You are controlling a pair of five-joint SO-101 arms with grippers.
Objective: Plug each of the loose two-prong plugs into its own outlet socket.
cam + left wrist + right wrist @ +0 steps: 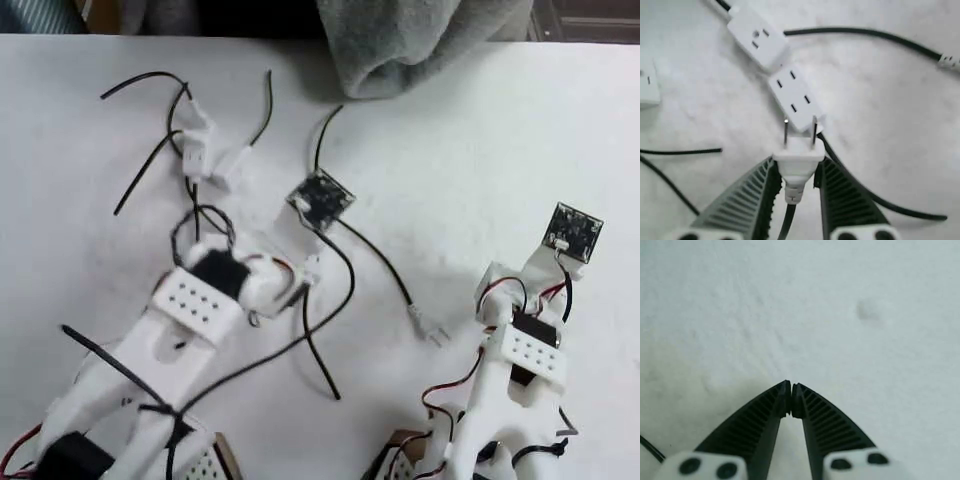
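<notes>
Left hand [796, 166], gripping the white plastic two-prong plug [797, 161], faces the white rectangular socket [796, 97] at twelve o'clock, where skewed prongs [785, 133] could shove it away.

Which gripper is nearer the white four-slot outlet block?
Left. The left gripper holds a white two-prong plug just short of the white four-slot outlet block; the right gripper sits shut over bare table.

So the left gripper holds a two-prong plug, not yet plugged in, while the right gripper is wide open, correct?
Not quite: the right wrist view shows the right gripper shut and empty. The left gripper does hold the plug, its prongs bare, not yet plugged in.
</notes>
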